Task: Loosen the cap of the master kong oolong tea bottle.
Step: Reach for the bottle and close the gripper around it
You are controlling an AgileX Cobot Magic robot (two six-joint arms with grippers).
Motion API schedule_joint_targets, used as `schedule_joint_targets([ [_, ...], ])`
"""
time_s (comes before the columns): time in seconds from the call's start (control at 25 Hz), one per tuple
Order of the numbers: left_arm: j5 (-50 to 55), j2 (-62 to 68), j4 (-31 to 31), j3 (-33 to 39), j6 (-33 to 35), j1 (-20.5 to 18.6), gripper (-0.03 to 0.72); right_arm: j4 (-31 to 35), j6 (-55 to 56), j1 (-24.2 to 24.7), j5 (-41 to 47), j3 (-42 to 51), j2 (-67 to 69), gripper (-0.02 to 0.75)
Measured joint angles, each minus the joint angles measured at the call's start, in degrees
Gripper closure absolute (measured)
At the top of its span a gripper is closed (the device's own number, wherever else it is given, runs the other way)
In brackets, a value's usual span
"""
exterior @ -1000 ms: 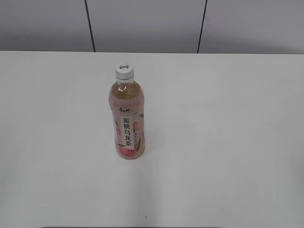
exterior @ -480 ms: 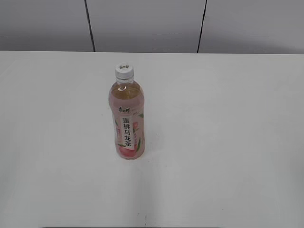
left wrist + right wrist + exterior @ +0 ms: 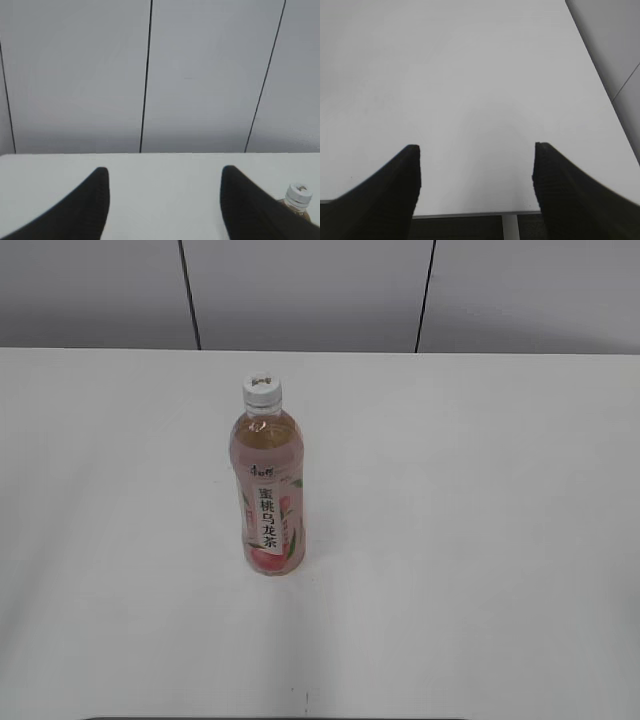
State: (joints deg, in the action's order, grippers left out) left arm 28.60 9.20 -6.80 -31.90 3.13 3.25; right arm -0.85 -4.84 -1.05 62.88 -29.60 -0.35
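Note:
The master kong oolong tea bottle (image 3: 266,490) stands upright on the white table, left of centre in the exterior view, its pink peach label facing me. The white cap (image 3: 261,390) sits on its neck. In the left wrist view the cap (image 3: 299,194) and the bottle's shoulder (image 3: 295,209) show at the lower right, beyond the right finger. My left gripper (image 3: 165,172) is open and empty, well clear of the bottle. My right gripper (image 3: 476,147) is open and empty over bare table near its edge. Neither gripper shows in the exterior view.
The white table (image 3: 480,490) stretches wide around the bottle. A grey panelled wall (image 3: 310,290) with dark seams stands behind it. The table's edge (image 3: 470,214) and a white leg show at the bottom of the right wrist view.

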Motion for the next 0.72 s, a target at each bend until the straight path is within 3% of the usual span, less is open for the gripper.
schedule_joint_targets([
  [0.28, -16.3, 21.0, -5.5, 1.6, 0.0, 0.0, 0.255, 0.0, 0.0, 0.0, 0.0, 0.0, 0.0, 0.207],
  [0.44, -28.3, 31.7, -4.3, 1.6, 0.0, 0.0, 0.255, 0.0, 0.0, 0.0, 0.0, 0.0, 0.0, 0.207],
  [0.72, -40.0, 46.2, -1.4, 1.7, 0.0, 0.1, 0.255, 0.0, 0.0, 0.0, 0.0, 0.0, 0.0, 0.207],
])
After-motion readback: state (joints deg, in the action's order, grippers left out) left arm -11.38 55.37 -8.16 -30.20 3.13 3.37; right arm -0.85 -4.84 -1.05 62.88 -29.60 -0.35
